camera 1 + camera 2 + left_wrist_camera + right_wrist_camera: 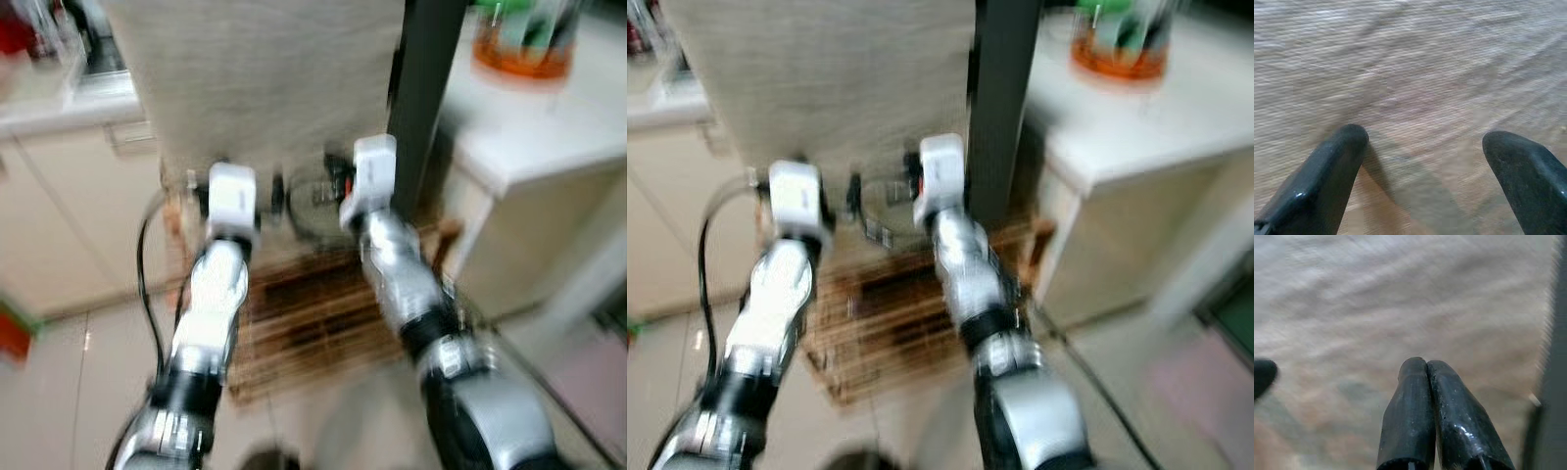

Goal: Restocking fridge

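Nearest the head camera, the two silver arms reach forward and down, blurred by motion. The left arm (pixel 211 323) ends in a white wrist block, and the right arm (pixel 411 294) ends in another a little higher. Both point at a large beige fabric-textured panel (pixel 265 78) that stands upright straight ahead. A dark vertical post (pixel 426 98) runs along the panel's right edge. Below the wrists a slatted wooden rack (pixel 304 323) sits on the pale tiled floor (pixel 88 382). At the right a white tabletop (pixel 549 127) carries an orange-bottomed clear container (pixel 519 39) with green items inside, near its far edge. At the left are pale cabinets under a white counter edge (pixel 69 108). A black cable (pixel 147 284) loops beside the left arm. No fridge can be made out for certain in this blur.

In the right eye view the same scene appears, with the rack's near corner (pixel 838 387) jutting toward the robot between the arms.

In the left wrist view the left claw (pixel 1422 161) has its two black fingers (pixel 1327 171) set well apart, with the beige weave close in front of them.

In the right wrist view the right claw (pixel 1426 367) has its fingers (pixel 1408 411) pressed together, gripping nothing, and it faces the same beige surface. The dark post shows along one edge (pixel 1555 357), and a black fingertip of the other claw pokes in at the opposite side (pixel 1264 374).
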Motion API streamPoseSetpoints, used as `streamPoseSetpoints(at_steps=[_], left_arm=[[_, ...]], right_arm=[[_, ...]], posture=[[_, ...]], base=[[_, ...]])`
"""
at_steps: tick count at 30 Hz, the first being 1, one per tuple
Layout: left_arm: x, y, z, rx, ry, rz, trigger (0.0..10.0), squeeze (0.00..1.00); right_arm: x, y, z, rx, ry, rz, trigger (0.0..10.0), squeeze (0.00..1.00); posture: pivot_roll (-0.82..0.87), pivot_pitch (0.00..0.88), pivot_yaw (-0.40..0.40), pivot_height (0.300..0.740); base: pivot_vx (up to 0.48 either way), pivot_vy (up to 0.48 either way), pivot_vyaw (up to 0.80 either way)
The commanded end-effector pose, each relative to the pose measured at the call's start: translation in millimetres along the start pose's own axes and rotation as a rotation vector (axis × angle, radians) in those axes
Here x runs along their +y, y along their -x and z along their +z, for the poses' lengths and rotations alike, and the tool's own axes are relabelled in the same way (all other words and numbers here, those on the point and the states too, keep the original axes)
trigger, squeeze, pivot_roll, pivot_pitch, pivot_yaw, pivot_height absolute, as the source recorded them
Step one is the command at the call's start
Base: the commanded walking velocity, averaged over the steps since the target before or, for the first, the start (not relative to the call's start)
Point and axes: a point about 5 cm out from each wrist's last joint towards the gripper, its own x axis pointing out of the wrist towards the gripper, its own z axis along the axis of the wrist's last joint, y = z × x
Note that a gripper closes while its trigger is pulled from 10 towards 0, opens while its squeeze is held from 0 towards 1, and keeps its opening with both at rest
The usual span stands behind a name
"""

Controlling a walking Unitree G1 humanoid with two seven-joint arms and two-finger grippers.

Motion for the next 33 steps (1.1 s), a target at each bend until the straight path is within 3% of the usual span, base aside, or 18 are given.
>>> streamPoseSetpoints(at_steps=[1,10,19,25,33], left_arm=[[1.1,-0.7,3,-0.011,-0.005,-0.002,10.0,0.0],[-2.8,-1.3,-1,0.017,0.014,-0.014,10.0,0.0],[-5.5,-4.6,-1,0.015,0.01,-0.053,10.0,0.0],[-14.4,-6.0,4,-0.031,0.054,-0.181,10.0,0.0],[-23.5,-7.2,3,-0.03,0.092,-0.237,10.0,0.0]], right_arm=[[4.0,-2.5,10,-0.033,-0.002,0.004,10.0,0.0],[-15.8,7.3,12,-0.018,0.007,-0.074,10.0,0.0],[-17.9,12.1,9,-0.007,0.017,-0.085,10.0,0.0],[-30.3,19.2,3,0.014,0.024,-0.155,10.0,0.0],[-44.6,25.6,1,0.013,0.048,-0.215,10.0,0.0]], posture=[[0.02,0.0,0.015,0.74],[-0.01,0.0,0.022,0.74],[-0.01,0.0,0.027,0.74],[-0.02,0.0,0.034,0.74],[-0.04,0.0,0.023,0.74]], base=[[0.0,0.0,0.0],[-0.067,0.0,-0.58],[0.0,0.0,-0.6],[0.0,0.0,-0.6],[0.0,-0.45,-0.6]])
